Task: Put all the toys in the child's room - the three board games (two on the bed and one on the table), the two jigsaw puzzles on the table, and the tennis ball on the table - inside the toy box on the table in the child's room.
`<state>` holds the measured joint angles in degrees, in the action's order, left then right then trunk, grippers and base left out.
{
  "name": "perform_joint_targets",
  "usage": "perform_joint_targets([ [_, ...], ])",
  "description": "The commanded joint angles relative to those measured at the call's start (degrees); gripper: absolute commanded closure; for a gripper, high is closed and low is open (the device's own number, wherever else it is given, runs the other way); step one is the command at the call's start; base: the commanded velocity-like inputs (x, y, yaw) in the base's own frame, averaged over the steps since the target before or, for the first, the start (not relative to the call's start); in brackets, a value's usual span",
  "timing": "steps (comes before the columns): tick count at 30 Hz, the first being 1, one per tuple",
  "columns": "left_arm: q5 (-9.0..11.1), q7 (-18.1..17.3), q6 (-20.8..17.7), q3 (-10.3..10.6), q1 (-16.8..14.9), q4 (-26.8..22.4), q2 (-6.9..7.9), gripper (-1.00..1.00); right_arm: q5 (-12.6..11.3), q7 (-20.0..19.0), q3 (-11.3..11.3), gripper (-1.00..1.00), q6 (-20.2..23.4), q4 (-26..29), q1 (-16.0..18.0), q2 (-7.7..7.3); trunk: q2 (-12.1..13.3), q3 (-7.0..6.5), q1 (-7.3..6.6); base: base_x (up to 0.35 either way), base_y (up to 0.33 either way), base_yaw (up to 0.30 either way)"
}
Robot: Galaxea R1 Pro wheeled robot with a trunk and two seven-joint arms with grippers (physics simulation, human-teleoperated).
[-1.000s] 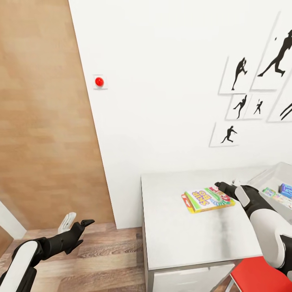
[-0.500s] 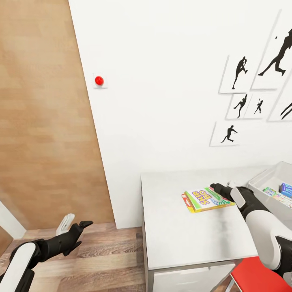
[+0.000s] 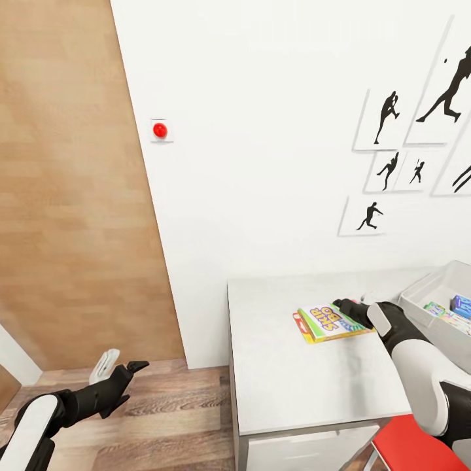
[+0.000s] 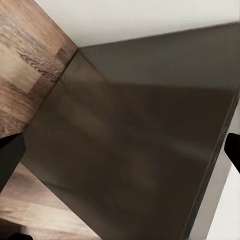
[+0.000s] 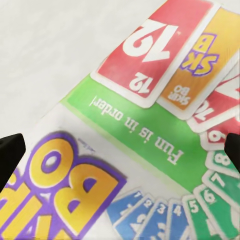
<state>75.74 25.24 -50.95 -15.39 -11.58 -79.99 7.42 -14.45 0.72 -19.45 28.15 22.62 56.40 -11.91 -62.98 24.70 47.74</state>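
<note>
Head view: the right arm reaches forward over the grey table point(image 3: 288, 366), its white forearm rising from the lower right and the black right gripper point(image 3: 345, 306) sitting low over the right end of the board game point(image 3: 327, 322). The box lies flat on the tabletop, just left of the toy box point(image 3: 425, 294), which stands at the table's right end with small coloured boxes inside. In the right wrist view both dark fingertips point(image 5: 10, 155) show at the picture's opposite edges with the box lid point(image 5: 150, 125) spread between them, so the claw is spread wide and grasps nothing. Whether the tips touch the lid cannot be told.

The lid's print reads "Fun is in order!" on a green band, with a red card marked "12", an orange card marked "SKIP BO", large purple-and-yellow letters "BO", and a fan of numbered cards.

The left arm hangs low beside the table, over the wooden floor point(image 3: 170, 412), with the left gripper point(image 3: 131, 370) pointing right, towards the table's side. In the left wrist view its fingertips point(image 4: 10, 160) stand far apart against a dark panel point(image 4: 130, 150), released and empty
</note>
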Motion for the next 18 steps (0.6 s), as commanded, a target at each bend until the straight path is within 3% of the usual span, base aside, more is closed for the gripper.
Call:
perform_joint_targets([
  [1,0.6,0.6,-0.1,-0.1,0.0,0.0,-0.01,-1.00,-0.3,0.1,-0.3,-1.00,0.5,0.0,0.0,0.03,0.0,0.06,0.00,0.000,0.000,0.000],
  [11,0.6,0.6,0.0,-0.1,0.0,1.4,0.05,-1.00,-0.3,0.1,-0.2,-1.00,1.4,-2.1,0.0,0.17,0.0,0.06,0.00,0.000,0.000,0.000],
  [18,0.5,0.6,0.1,-0.1,0.0,1.6,0.13,-1.00,-0.3,-1.0,-0.2,-1.00,3.1,-2.2,0.0,1.95,0.0,0.06,0.00,0.000,0.000,0.000],
])
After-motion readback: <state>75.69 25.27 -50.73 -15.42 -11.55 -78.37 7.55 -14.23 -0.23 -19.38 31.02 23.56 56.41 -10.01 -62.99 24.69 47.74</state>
